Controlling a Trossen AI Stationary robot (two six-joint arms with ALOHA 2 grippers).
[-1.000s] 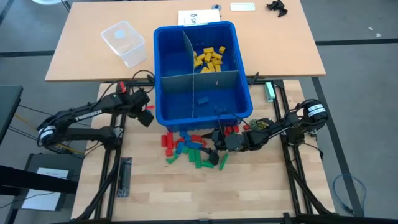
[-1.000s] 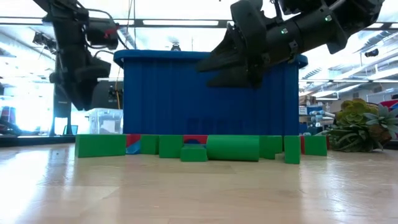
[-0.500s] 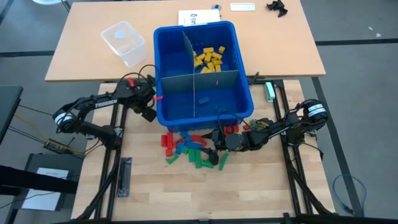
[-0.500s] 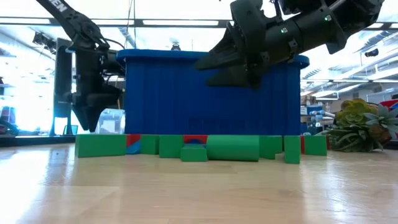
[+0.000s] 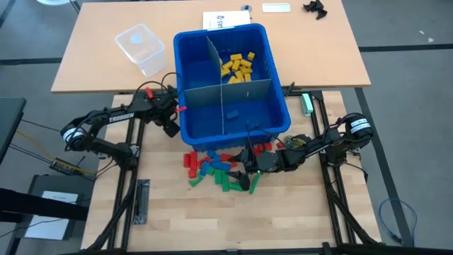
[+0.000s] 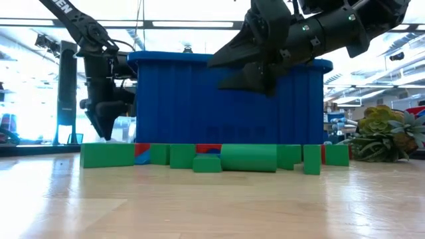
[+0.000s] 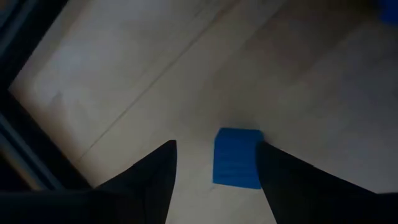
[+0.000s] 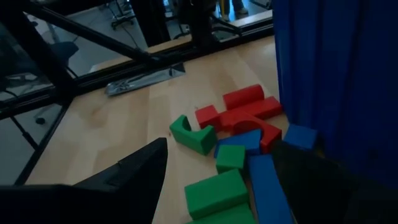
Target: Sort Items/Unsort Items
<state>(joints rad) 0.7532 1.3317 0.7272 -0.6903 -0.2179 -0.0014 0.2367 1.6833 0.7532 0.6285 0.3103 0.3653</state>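
Blocks [image 5: 216,168] in red, green and blue lay in a loose heap on the wooden table [image 5: 170,219], just in front of the big blue bin [image 5: 230,81], whose front wall stood between them and the compartments. Grey dividers [image 5: 226,88] split the bin; a pile of yellow blocks [image 5: 237,67] filled the far right section, and one blue piece [image 5: 231,113] lay in the near right one. On the tan table behind, a clear plastic tub [image 5: 141,48] stood left of the bin. The right gripper [image 5: 244,173] hung well above the heap's right end, fingers spread and empty. The left gripper [image 5: 172,127] pointed down beside the bin's left front corner, jaws apart, with a single blue block [image 7: 236,157] on the wood between its fingertips, ungripped.
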